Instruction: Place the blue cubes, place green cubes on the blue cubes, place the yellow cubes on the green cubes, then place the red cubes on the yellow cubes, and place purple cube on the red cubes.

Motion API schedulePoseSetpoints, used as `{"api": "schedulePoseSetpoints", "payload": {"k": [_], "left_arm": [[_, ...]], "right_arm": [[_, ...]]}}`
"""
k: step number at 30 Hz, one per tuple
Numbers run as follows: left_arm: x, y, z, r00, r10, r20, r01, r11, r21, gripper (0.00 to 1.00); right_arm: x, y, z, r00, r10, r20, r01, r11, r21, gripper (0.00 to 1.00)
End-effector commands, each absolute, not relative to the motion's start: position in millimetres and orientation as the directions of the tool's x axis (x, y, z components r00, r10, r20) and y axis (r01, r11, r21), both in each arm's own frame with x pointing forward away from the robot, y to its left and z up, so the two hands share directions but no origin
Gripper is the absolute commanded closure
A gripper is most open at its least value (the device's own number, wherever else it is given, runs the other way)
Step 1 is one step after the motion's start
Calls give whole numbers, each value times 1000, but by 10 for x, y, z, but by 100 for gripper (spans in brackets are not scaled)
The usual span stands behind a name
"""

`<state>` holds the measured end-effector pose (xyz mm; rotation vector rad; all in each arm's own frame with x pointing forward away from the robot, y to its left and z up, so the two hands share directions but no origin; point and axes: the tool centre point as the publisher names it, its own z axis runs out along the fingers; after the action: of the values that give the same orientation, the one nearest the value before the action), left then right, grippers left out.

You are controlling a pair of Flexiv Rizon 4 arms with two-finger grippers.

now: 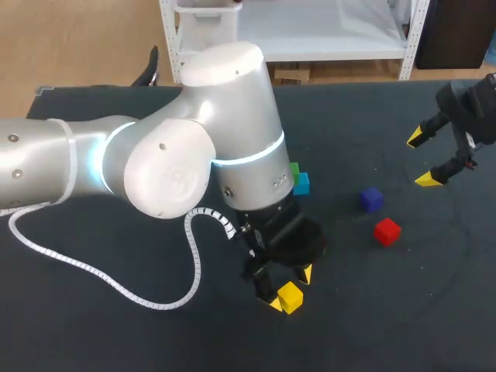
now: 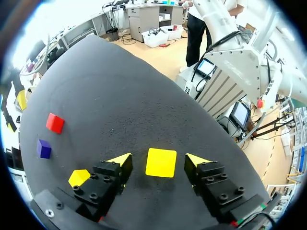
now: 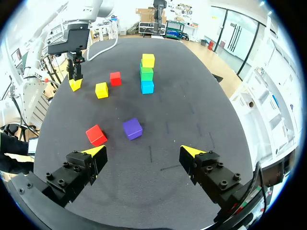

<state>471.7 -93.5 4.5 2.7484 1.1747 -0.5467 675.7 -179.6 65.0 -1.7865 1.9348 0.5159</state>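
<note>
**On table: cubes and hands**

Between the spread fingers of my left hand (image 2: 158, 161), seemingly untouched: yellow cube (image 2: 161, 163). Well apart, my right hand (image 1: 430, 159): spread, empty. Loose on table (image 1: 77, 333): purple cube (image 1: 371, 198), red cube (image 1: 387, 231). Standing stack (image 3: 147, 73): blue, green, yellow.

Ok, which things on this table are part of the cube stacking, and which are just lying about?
Job: blue-green-yellow stack; loose yellow cube inside the open left claw; red cube by the purple cube; second red cube near the loose yellow one.
Lying about: the left arm's white cable on the table.
</note>
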Motion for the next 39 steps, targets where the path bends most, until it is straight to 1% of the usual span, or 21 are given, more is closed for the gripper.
{"api": "schedulePoseSetpoints", "payload": {"k": [1, 6, 7, 8, 9, 10, 11, 17, 19, 26, 35, 39], "left_arm": [[4741, -953, 24, 639, 679, -361, 714, -699, -52, 36], [4735, -950, 7, 635, 683, -361, 717, -695, -55, 55], [4734, -950, 6, 634, 684, -361, 718, -694, -54, 61], [4734, -949, 5, 633, 685, -360, 719, -693, -53, 64], [4734, -949, 5, 633, 686, -359, 720, -692, -52, 73], [4734, -947, 3, 632, 688, -358, 722, -690, -51, 88], [4736, -944, 0, 630, 690, -357, 724, -687, -51, 100], [4752, -918, 9, 621, 704, -343, 736, -675, -51, 100], [4786, -881, 41, 598, 729, -335, 760, -648, -55, 100], [5079, -611, 281, 419, 844, -335, 883, -465, -69, 100], [5485, -274, 694, 161, 938, -308, 986, -170, -2, 100], [5617, -199, 834, 97, 954, -282, 995, -103, -5, 100]], "right_arm": [[6758, -1799, 648, -55, -824, -563, -996, 89, -32, 0], [6758, -1799, 648, -55, -824, -563, -996, 89, -32, 0], [6758, -1799, 648, -55, -824, -563, -996, 89, -32, 0], [6758, -1799, 648, -55, -824, -563, -996, 89, -32, 0], [6758, -1799, 648, -55, -824, -563, -996, 89, -32, 0], [6758, -1799, 648, -55, -824, -563, -996, 89, -32, 0], [6758, -1799, 648, -55, -824, -563, -996, 89, -32, 0], [6758, -1799, 648, -55, -824, -563, -996, 89, -32, 0], [6758, -1799, 648, -55, -824, -563, -996, 89, -32, 0], [6758, -1799, 648, -55, -824, -563, -996, 89, -32, 0], [6758, -1799, 648, -55, -824, -563, -996, 89, -32, 0], [6758, -1799, 648, -55, -824, -563, -996, 89, -32, 0]]}}
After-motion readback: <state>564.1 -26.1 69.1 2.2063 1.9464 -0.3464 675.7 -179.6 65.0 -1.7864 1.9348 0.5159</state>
